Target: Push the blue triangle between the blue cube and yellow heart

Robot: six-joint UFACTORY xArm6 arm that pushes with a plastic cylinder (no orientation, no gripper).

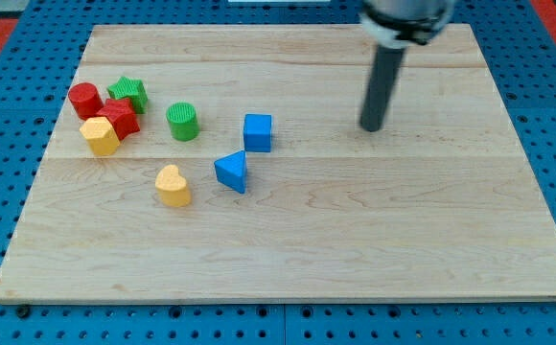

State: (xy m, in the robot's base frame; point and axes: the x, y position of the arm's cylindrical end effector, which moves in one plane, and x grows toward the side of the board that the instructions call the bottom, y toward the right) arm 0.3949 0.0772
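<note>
The blue triangle (232, 172) lies on the wooden board (355, 249), left of centre. The blue cube (257, 132) sits just above and right of it, close but apart. The yellow heart (173, 186) lies to the triangle's left and slightly lower. My tip (370, 127) stands well to the right of the blue cube, about level with it, touching no block. The dark rod rises from the tip to the pale arm body at the view's top.
A cluster sits at the board's upper left: a red cylinder (85, 100), a green star (127, 93), a red block (119, 118) and a yellow block (100, 136). A green cylinder (182, 122) stands left of the blue cube.
</note>
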